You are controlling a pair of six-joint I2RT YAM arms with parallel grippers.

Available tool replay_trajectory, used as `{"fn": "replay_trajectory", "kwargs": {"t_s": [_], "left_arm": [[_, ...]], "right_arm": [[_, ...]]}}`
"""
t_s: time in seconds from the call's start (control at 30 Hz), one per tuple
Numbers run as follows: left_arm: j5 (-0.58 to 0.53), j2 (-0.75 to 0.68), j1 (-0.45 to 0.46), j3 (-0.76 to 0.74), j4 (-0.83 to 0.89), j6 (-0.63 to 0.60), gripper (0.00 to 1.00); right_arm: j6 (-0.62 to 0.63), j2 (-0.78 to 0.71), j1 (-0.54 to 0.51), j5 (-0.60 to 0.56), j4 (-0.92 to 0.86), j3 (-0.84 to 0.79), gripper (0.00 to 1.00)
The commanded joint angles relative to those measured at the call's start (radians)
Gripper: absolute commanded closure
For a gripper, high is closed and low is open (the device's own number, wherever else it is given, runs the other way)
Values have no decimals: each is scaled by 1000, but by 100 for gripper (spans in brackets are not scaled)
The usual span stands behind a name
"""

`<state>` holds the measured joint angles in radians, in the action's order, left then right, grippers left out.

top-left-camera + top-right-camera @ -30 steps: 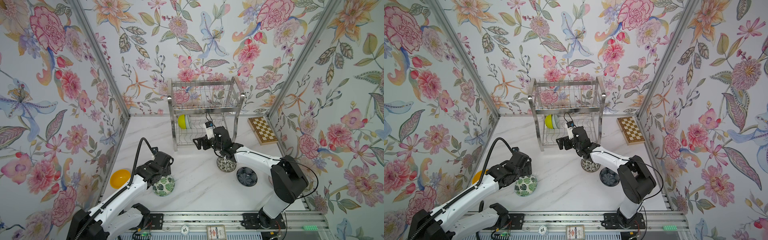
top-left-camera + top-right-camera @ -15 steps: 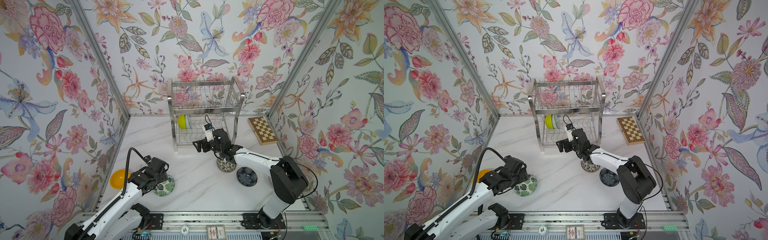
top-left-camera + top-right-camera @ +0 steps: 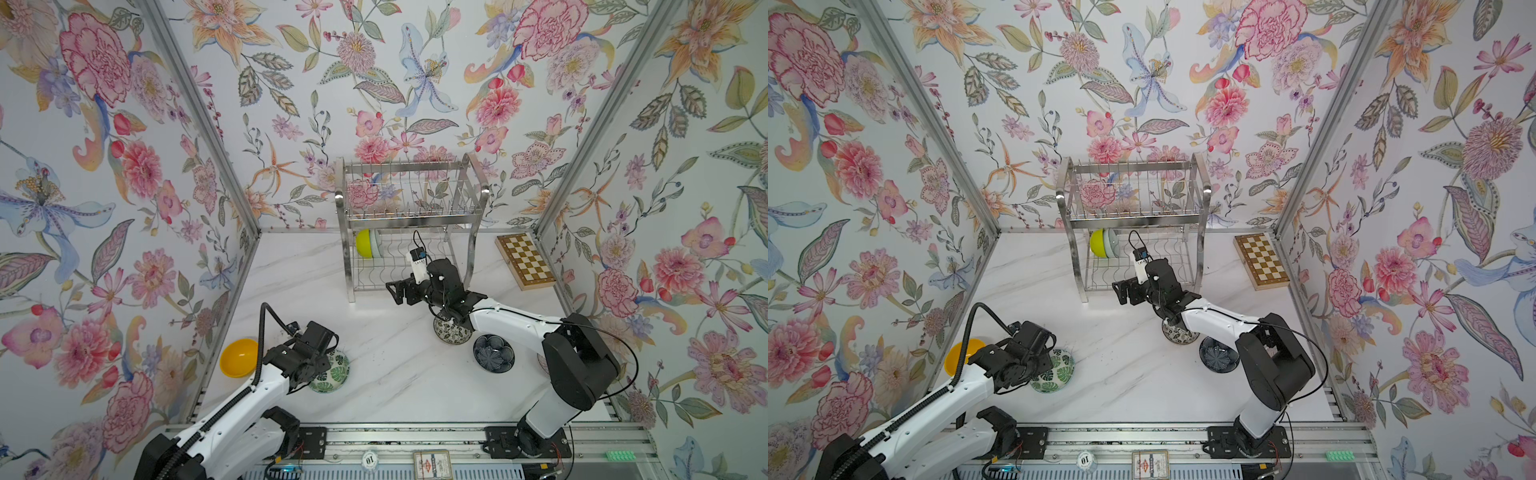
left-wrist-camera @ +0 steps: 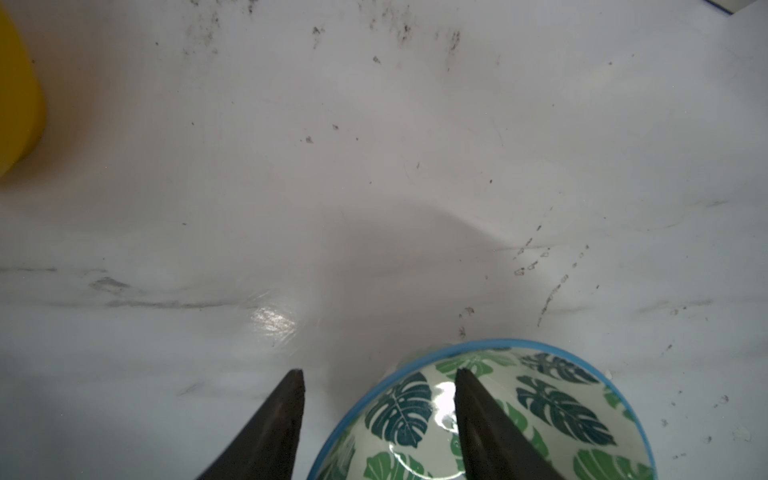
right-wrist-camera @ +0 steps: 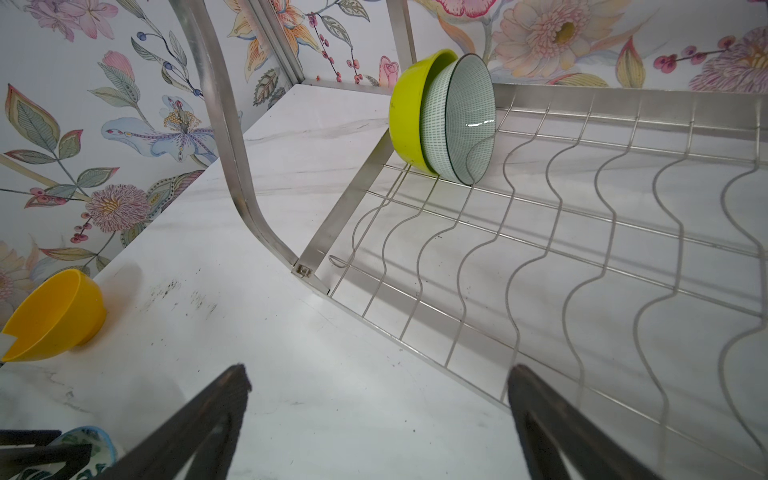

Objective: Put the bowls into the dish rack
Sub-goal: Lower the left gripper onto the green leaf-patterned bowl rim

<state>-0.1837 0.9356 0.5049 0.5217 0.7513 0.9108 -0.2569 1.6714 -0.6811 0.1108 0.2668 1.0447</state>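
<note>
Left gripper (image 4: 379,371) half-open astride leaf bowl (image 4: 557,399)

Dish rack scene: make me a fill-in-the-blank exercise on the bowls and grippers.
The dish rack holds the lime bowl and the aqua bowl on its ____ tier.
The patterned bowl whose rim the left gripper straddles shows green ____.
The right gripper stands open, holding ____.
Missing: lower; leaves; nothing.
</note>
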Motion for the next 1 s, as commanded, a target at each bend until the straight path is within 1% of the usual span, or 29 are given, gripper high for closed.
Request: {"fn": "replay_trajectory", "kwargs": {"t_s": [0.0, 0.17, 0.27, 0.33, 0.43, 0.5, 0.57, 0.73, 0.87, 0.97], "left_arm": [[13, 5, -9, -17, -25, -9, 45], [62, 20, -9, -51, -83, -13, 54], [83, 31, -9, -72, -125, -13, 70], [82, 41, -9, -73, -141, -18, 73], [82, 61, -9, -62, -167, -31, 82], [81, 80, -8, -52, -185, -36, 84], [86, 102, -8, -41, -205, -38, 91], [109, 157, -9, -24, -262, -39, 99], [115, 210, -9, 7, -300, -48, 100], [127, 254, -8, 29, -343, -46, 100]], "right_arm": [[13, -34, -1, -20, 28, -22, 2], [15, -45, -1, -34, 35, -30, 1], [18, -49, -1, -41, 36, -34, 1], [19, -52, -1, -45, 36, -36, 1], [19, -48, -1, -45, 34, -34, 1], [18, -46, -1, -45, 30, -29, 2], [19, -45, -1, -46, 28, -26, 2], [18, -48, 1, -66, 15, -23, 1], [14, -53, 2, -110, -35, -8, 1], [10, -55, 4, -174, -104, 17, 2]]}}
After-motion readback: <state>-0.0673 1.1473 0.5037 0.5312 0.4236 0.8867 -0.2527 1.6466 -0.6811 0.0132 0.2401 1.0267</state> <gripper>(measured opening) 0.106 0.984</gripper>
